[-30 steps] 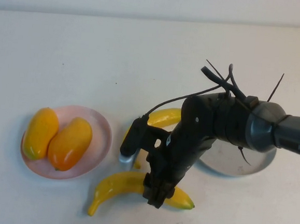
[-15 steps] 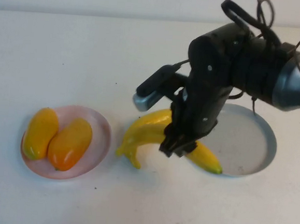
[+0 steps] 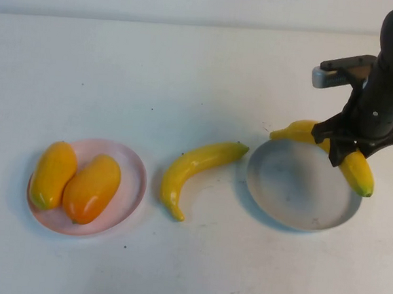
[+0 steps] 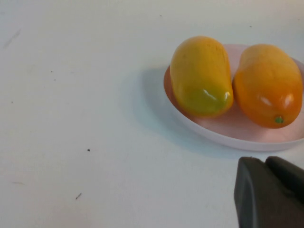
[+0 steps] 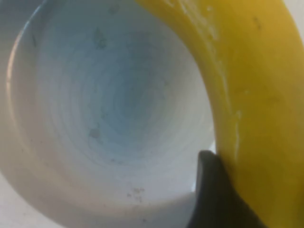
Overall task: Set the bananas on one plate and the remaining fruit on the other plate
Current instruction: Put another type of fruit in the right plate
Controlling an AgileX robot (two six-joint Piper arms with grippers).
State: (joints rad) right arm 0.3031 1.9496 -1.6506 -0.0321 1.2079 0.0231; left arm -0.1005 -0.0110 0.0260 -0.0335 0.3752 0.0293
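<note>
My right gripper (image 3: 352,147) is shut on one banana (image 3: 359,173), holding it above the far right rim of the grey-blue plate (image 3: 295,190). In the right wrist view that banana (image 5: 256,85) curves over the plate's right edge, pressed against a dark finger (image 5: 213,194). A second banana (image 3: 198,165) lies on the table between the two plates. Two mango-like fruits, a yellow one (image 3: 53,174) and an orange one (image 3: 92,188), rest on the pink plate (image 3: 134,176). My left gripper (image 4: 266,164) is shut and empty, just off the pink plate's rim (image 4: 228,140).
The white table runs to a pale wall at the back. The right arm's camera mount (image 3: 339,68) sticks out to the left beyond the grey-blue plate.
My right arm lifted one banana from the near middle of the table and carried it right and back to over the grey-blue plate. The other banana is now uncovered.
</note>
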